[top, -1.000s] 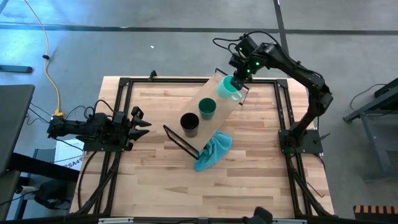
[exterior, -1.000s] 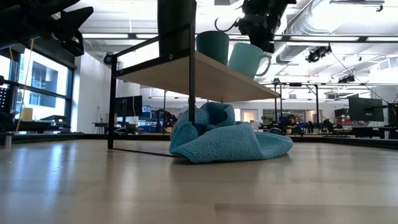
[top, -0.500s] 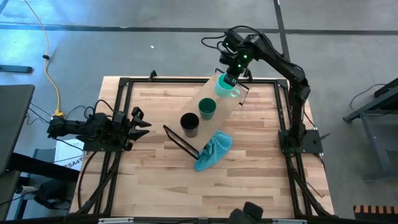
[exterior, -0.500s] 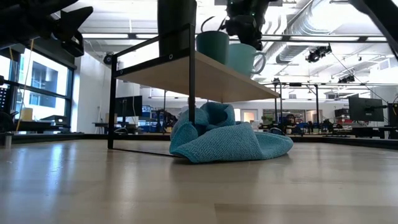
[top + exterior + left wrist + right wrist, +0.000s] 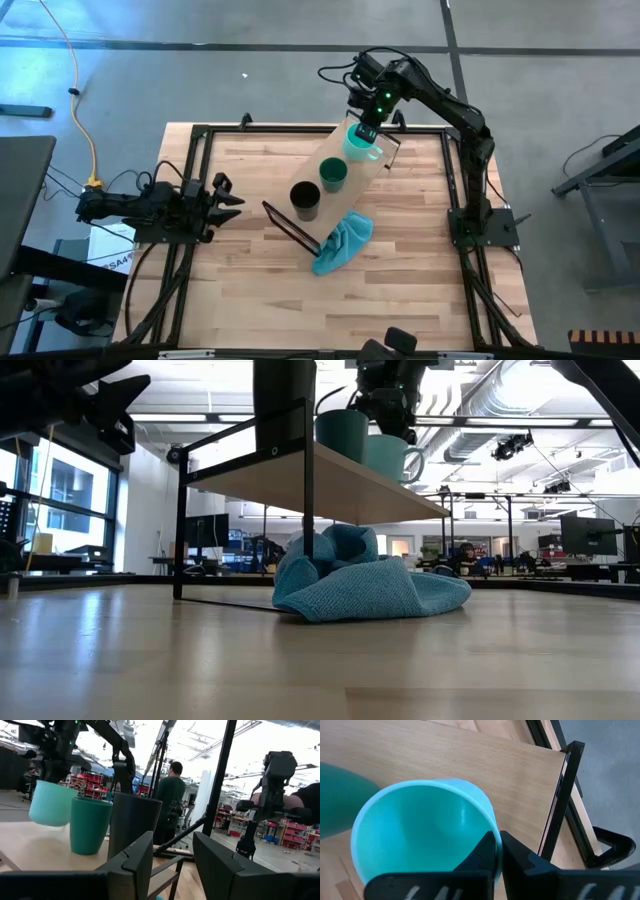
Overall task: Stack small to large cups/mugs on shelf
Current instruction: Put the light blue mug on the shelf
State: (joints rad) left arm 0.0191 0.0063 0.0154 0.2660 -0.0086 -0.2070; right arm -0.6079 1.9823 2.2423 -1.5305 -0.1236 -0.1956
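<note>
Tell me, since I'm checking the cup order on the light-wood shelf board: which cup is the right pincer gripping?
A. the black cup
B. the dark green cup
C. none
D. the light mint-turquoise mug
D: the right pincer is shut on the rim of the light mint-turquoise mug, beside the dark green cup on the light-wood shelf board.

Bare surface (image 5: 250,290) open from 6 to 9 o'clock, shelf (image 5: 335,160) crowded by three cups, teal cloth (image 5: 340,245) blocking its 5 o'clock end
</note>
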